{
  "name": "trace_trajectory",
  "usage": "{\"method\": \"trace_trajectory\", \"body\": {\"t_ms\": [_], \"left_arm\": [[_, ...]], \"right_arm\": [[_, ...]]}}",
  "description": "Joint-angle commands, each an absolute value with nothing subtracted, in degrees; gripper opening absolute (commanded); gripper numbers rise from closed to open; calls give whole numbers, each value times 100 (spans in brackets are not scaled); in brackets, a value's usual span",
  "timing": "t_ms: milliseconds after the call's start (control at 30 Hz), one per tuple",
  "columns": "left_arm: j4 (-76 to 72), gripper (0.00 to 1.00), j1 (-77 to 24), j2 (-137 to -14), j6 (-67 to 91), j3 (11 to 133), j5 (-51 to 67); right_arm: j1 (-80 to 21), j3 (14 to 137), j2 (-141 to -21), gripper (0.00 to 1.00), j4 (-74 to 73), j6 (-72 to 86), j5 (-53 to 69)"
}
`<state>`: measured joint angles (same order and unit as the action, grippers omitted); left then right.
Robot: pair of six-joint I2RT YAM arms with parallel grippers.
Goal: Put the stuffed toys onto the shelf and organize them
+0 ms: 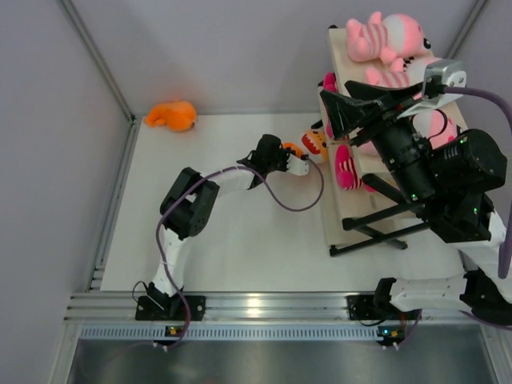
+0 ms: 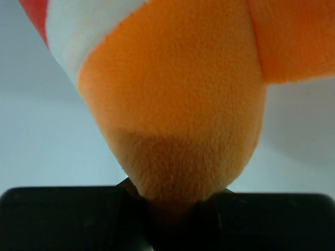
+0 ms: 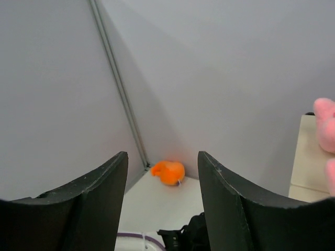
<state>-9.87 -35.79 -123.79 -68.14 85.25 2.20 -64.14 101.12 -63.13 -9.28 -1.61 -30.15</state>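
Observation:
My left gripper (image 1: 298,158) is shut on a small orange stuffed toy (image 1: 315,142) with white and red parts, just left of the shelf (image 1: 342,210). In the left wrist view the toy's orange plush (image 2: 178,94) fills the frame, pinched between my gripper's (image 2: 172,212) black fingers. My right gripper (image 1: 330,112) is open and empty, raised above the shelf's left edge; its fingers (image 3: 104,183) frame a plain orange toy (image 3: 168,172) in the far left corner (image 1: 171,116). Pale-pink striped toys (image 1: 386,36) lie on the shelf, and a hot-pink one (image 1: 346,170) sits at its left edge.
Grey walls with a metal corner post (image 1: 96,56) enclose the white table. The shelf's black frame feet (image 1: 376,238) reach toward the front. The left arm's purple cable (image 1: 296,204) loops over the table. A shelf board edge (image 3: 309,162) and a pink toy (image 3: 325,125) show at the right.

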Motion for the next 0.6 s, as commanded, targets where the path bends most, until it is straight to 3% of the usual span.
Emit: {"method": "trace_trajectory", "body": {"t_ms": [0,567], "left_arm": [[-1749,0,-3840,-12654,-7346,9165,694],[-1433,2,-4526,-14607,-6908,11812,88]], "right_arm": [[-6504,9783,-6065,56,-571,-562,-3181],[-6513,9079,-5555,57,-624,-554,-3261]]}}
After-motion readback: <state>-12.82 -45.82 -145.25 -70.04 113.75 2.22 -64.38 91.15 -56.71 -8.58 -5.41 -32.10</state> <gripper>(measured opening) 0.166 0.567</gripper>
